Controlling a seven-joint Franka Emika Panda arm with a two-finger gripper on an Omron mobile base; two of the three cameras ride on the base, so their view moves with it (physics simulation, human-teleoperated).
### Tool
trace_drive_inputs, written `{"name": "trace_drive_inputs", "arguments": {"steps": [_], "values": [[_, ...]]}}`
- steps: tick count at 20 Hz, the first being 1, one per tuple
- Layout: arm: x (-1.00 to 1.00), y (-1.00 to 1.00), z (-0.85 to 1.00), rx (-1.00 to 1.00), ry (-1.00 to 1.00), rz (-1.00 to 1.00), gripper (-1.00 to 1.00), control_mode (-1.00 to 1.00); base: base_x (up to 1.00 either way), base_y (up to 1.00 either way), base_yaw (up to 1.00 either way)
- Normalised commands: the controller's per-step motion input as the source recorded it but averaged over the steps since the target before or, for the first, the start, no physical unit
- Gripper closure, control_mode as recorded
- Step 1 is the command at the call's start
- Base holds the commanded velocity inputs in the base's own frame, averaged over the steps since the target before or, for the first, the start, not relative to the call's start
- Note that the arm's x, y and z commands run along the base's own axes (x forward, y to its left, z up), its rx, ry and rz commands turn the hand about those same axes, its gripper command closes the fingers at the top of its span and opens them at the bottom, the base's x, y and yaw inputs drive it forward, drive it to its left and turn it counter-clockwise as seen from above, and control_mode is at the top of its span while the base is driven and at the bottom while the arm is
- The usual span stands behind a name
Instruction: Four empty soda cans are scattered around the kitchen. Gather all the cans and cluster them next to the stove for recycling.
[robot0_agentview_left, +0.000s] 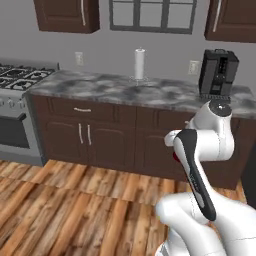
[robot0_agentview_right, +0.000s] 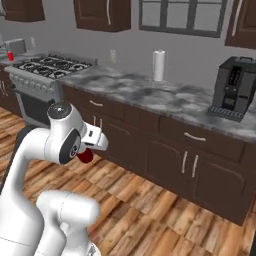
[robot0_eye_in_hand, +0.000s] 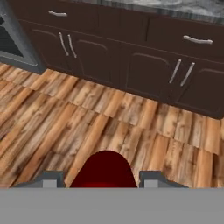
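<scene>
My gripper (robot0_eye_in_hand: 103, 178) is shut on a red soda can (robot0_eye_in_hand: 104, 169), which bulges up between the two dark fingertips (robot0_eye_in_hand: 51, 178) in the hand view. In the right base view the same can (robot0_agentview_right: 85, 156) hangs under the white hand, out over the wooden floor in front of the cabinets. A sliver of its red (robot0_agentview_left: 175, 156) shows behind the forearm in the left base view. The stove (robot0_agentview_right: 49, 66) stands at the left end of the counter, and its steel front (robot0_agentview_left: 14, 107) is at the far left. A second red can (robot0_agentview_right: 10, 55) sits on the counter beyond the stove.
The marble counter (robot0_agentview_left: 115, 89) carries a paper towel roll (robot0_agentview_left: 139, 63) and a black coffee machine (robot0_agentview_left: 218, 72). Dark cabinets with silver handles (robot0_eye_in_hand: 175, 70) run below it. A toaster (robot0_agentview_right: 16, 46) stands beyond the stove. Bare wooden floor (robot0_eye_in_hand: 65, 122) lies ahead.
</scene>
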Motion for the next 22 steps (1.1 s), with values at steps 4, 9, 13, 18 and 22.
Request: {"name": "trace_drive_inputs", "arguments": {"steps": [4,9,13,18,22], "values": [[0.0,0.0,0.0,0.0,0.0,0.0,1.0,1.0,0.84,0.48,0.34],[0.0,0.0,0.0,0.0,0.0,0.0,1.0,1.0,0.95,0.56,0.19],[0.0,0.0,0.0,0.0,0.0,0.0,1.0,1.0,0.83,0.84,0.21],[0.0,0.0,0.0,0.0,0.0,0.0,1.0,1.0,0.79,1.0,0.21],[0.0,0.0,0.0,0.0,0.0,0.0,1.0,1.0,0.94,1.0,0.11]]}}
